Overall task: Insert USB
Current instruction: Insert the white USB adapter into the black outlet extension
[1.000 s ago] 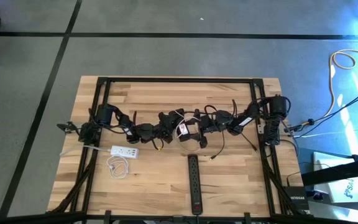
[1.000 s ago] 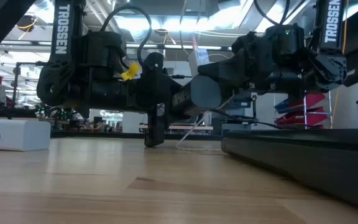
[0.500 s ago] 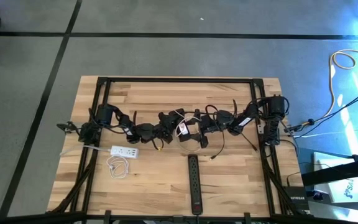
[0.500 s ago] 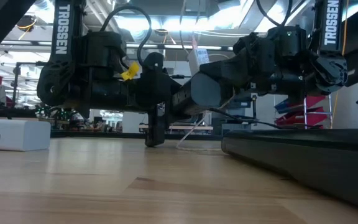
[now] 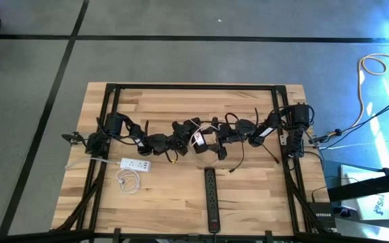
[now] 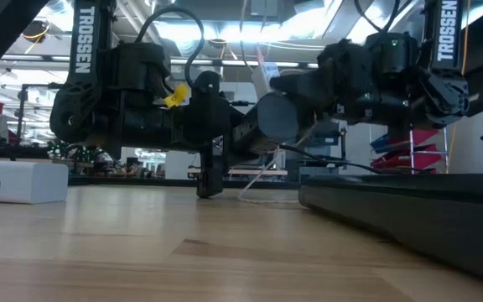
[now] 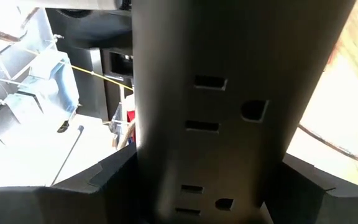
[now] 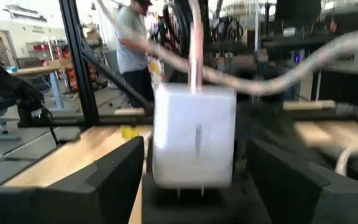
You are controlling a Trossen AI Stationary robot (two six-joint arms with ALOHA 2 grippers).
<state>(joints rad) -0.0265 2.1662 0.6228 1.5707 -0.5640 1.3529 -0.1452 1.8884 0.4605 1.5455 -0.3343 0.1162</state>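
Since a second ago, right gripper (image 5: 199, 140) is rising slightly, open around the white charger (image 5: 198, 140).

High view: both arms are meeting at table (image 5: 248, 202) centre; black strip (image 5: 211, 199) is lying near, white strip (image 5: 135, 164) left.

Low view: black strip (image 6: 409, 210) is lying right, white strip (image 6: 19, 182) left.

Left wrist: jaws are clamping the black strip (image 7: 229, 106).

Right wrist: fingers (image 8: 114, 180) are open on either side of the charger (image 8: 194, 137); a person (image 8: 132, 43) is standing beyond.
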